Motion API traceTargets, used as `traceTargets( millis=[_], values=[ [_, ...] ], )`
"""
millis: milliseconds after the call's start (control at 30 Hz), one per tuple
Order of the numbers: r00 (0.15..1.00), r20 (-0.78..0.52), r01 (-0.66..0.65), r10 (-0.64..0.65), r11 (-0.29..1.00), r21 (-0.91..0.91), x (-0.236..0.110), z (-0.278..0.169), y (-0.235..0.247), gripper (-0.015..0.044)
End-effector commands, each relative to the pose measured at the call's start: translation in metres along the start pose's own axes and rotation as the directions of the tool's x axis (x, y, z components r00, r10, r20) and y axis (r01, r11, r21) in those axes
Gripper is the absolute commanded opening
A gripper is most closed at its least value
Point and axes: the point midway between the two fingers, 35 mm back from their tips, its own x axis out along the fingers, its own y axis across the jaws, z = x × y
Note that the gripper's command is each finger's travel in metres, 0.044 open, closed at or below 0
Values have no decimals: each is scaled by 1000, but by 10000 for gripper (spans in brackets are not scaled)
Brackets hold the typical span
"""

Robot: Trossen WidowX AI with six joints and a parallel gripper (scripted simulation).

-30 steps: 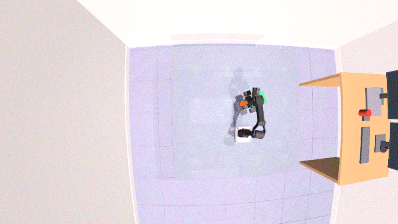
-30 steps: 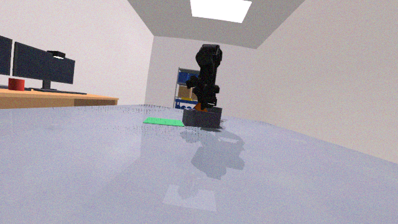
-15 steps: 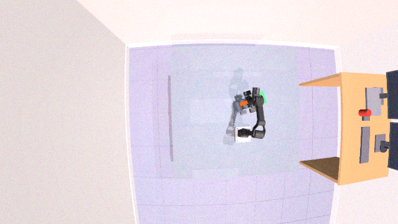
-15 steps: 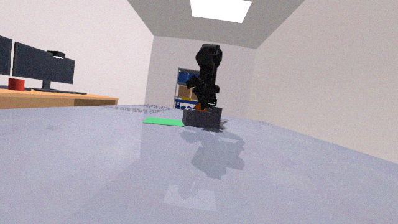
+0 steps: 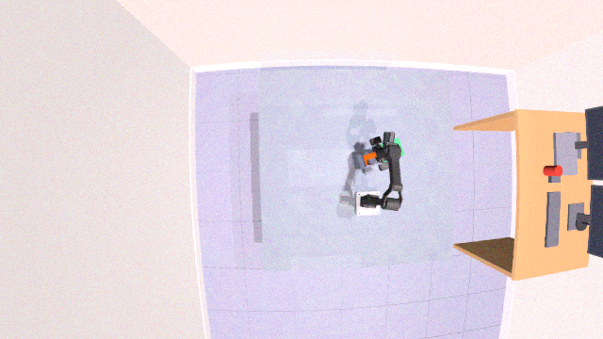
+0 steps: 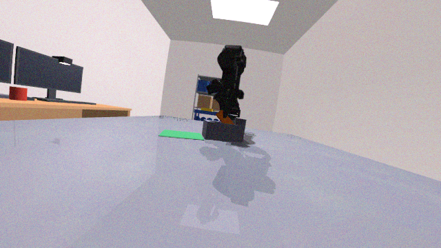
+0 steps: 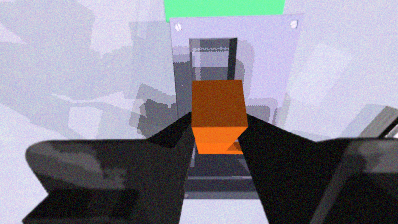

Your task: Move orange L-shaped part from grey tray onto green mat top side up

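The orange L-shaped part (image 7: 219,114) (image 6: 225,118) (image 5: 369,156) is tipped up, its raised end sticking out of the pocket of the grey tray (image 7: 270,55) (image 6: 224,131) (image 5: 361,162). My gripper (image 7: 215,117) (image 6: 228,114) is shut on that raised end, one finger on each side, just above the tray. The part's far end still reaches down into the pocket. The green mat (image 7: 224,7) (image 6: 180,134) (image 5: 398,141) lies flat beside the tray, beyond it in the wrist view; in the overhead view the arm covers most of it.
The arm's white base plate (image 5: 367,203) stands close to the tray. A wooden desk (image 5: 542,193) (image 6: 52,109) with monitors and a red cup (image 6: 18,93) stands off to one side. A shelf (image 6: 204,100) stands at the back wall.
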Motion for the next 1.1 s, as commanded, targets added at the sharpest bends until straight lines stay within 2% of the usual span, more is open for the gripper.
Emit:
traceTargets(
  millis=[0,1067],
  values=[
    [1000,-1,-9,9,1000,5,-9,0,1,0],
    [1000,-2,-9,9,1000,7,-59,0,1,0]
  ],
)
